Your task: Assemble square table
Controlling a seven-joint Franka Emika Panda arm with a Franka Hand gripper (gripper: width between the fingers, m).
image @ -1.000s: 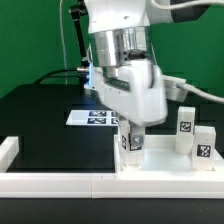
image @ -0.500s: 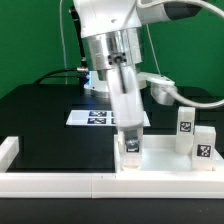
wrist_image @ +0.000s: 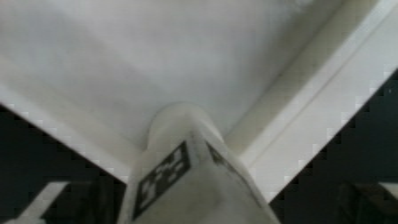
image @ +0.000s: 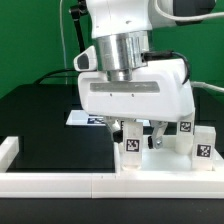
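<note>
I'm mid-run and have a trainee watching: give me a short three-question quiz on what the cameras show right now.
1. True or false: the gripper is over the tabletop at the exterior view's right.
2. Which sits nearest the gripper? A) the marker board B) the tagged leg standing on the tabletop C) the legs at the far right
3. Fill in: the wrist view shows a tagged leg against the white ____.

Key: 1 true; 2 B; 3 tabletop. The jaws are not closed on the leg, as the exterior view shows.
</note>
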